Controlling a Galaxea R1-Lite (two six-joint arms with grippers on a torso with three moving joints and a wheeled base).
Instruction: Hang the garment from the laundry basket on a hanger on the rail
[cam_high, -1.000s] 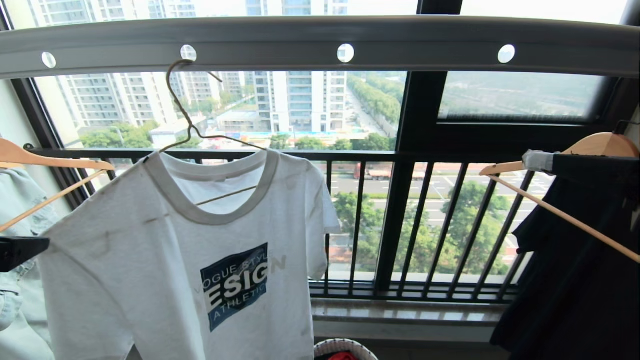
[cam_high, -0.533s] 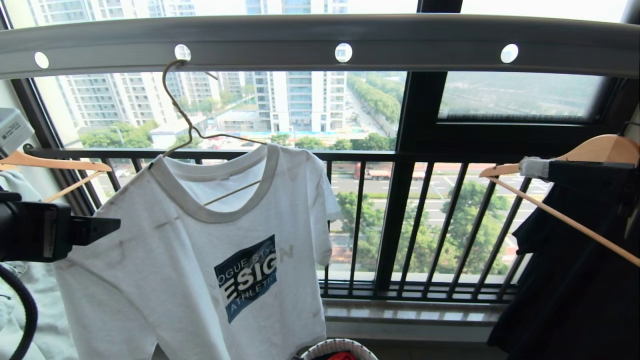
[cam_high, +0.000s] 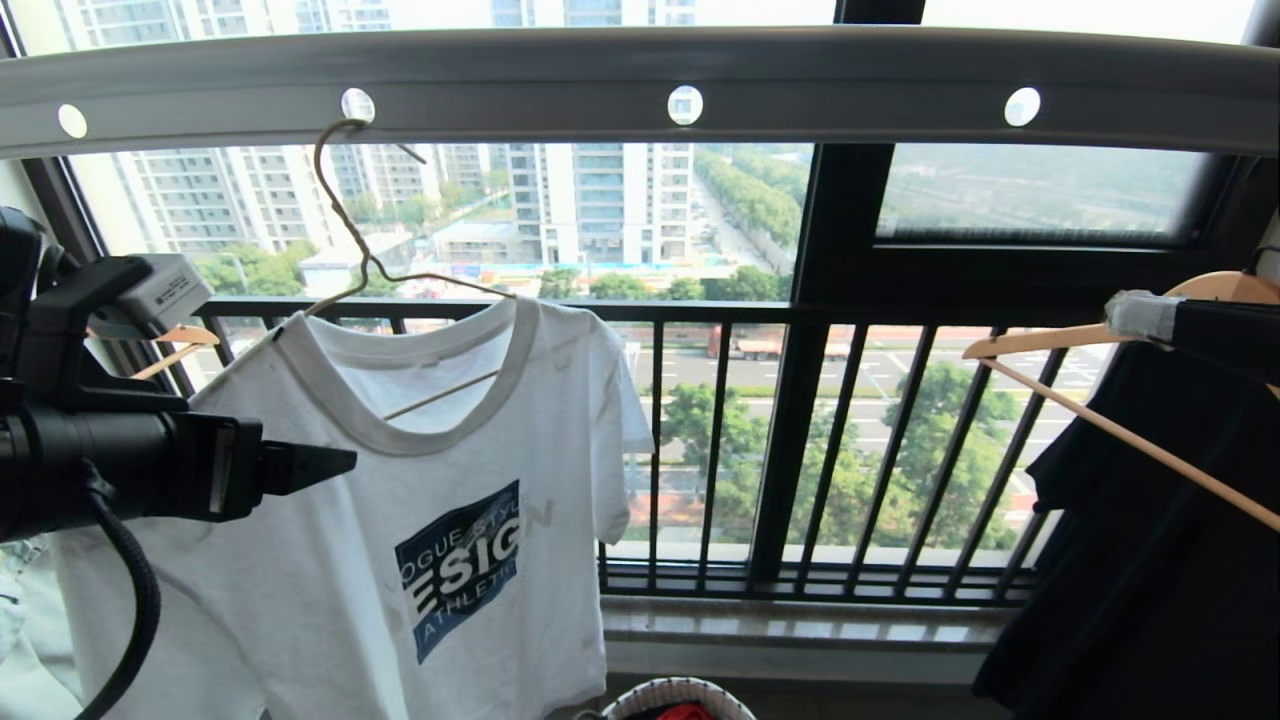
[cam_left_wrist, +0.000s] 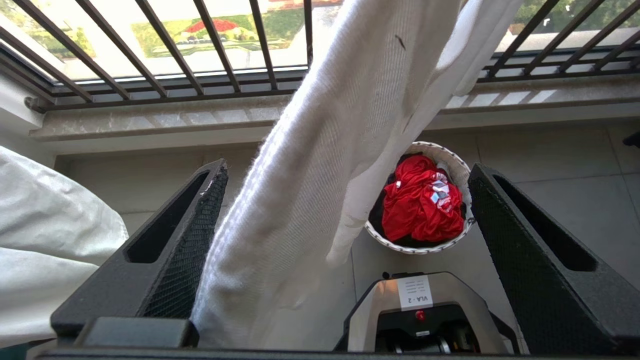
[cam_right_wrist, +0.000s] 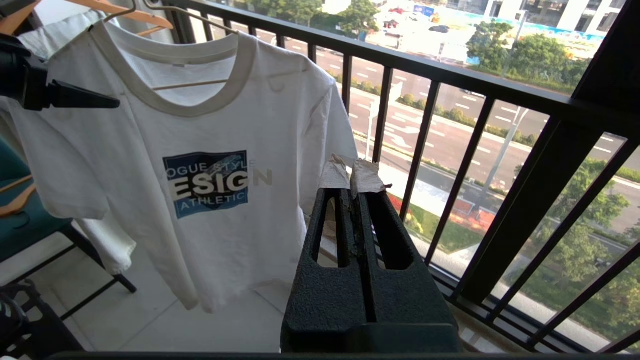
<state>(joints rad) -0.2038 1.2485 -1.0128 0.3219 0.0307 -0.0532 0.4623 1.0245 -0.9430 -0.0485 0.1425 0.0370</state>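
The garment (cam_high: 400, 520), a white T-shirt with a blue chest graphic, hangs on the thin wire hanger (cam_high: 345, 220). The hanger's hook sits in a hole of the grey rail (cam_high: 850, 90). My left gripper (cam_high: 345, 460) reaches in from the left at the shirt's shoulder. In its wrist view the gripper (cam_left_wrist: 347, 169) is open, with a fold of the garment (cam_left_wrist: 310, 175) hanging loose between the fingers. On the right, away from the shirt, my right gripper (cam_right_wrist: 352, 175) is shut on nothing, its taped tips (cam_high: 1140, 315) pointing left. The laundry basket (cam_left_wrist: 420, 245) stands on the floor below.
A red cloth (cam_left_wrist: 422, 205) lies in the basket. A wooden hanger (cam_high: 1100, 420) with a black garment (cam_high: 1150, 560) hangs at the right, and another wooden hanger (cam_high: 175, 340) at the left. The black railing (cam_high: 800, 430) stands behind the shirt, and my base (cam_left_wrist: 415, 310) is below.
My left gripper has come in from the left edge and moved right up to the shirt's shoulder. The shirt has swung slightly left. My right gripper has drifted a little to the right.
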